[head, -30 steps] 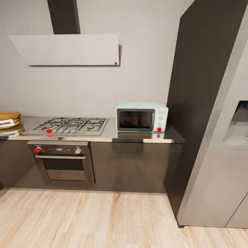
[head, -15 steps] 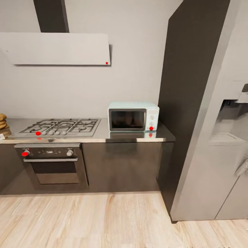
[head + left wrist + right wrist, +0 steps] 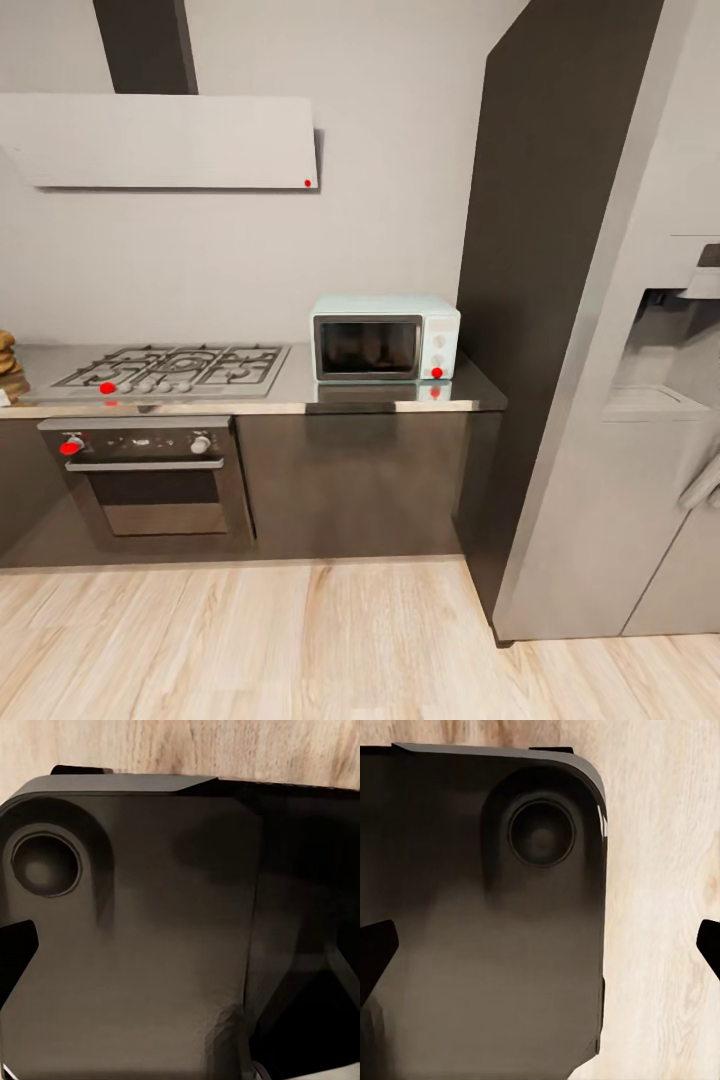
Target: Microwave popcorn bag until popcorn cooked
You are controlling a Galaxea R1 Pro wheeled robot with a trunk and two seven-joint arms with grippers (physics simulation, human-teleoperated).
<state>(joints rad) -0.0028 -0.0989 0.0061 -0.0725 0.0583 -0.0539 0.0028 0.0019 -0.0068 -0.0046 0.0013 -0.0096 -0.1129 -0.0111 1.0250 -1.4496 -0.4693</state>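
Observation:
The pale mint-blue microwave [image 3: 385,338] stands with its door closed at the right end of the glossy grey countertop [image 3: 300,392], against a tall dark cabinet. A tan sliver of the popcorn bag [image 3: 6,352] shows at the head view's left edge, on the countertop left of the hob; most of it is cut off. In the wrist views both grippers hang over the robot's dark base and the wood floor. My right gripper [image 3: 540,945] is open with its dark fingertips [image 3: 375,949] far apart and nothing between them. My left gripper [image 3: 180,960] looks open and empty too.
A steel gas hob [image 3: 175,368] sits in the countertop over a dark built-in oven [image 3: 150,475], under a flat white hood [image 3: 160,140]. A tall dark cabinet [image 3: 540,300] and a grey fridge [image 3: 650,420] stand to the right. Wood floor [image 3: 300,640] lies before the cabinets.
The head view has swung to the right, so the counter, hob and microwave sit further left in the picture and the popcorn bag is nearly cut off. Nothing on the counter has moved.

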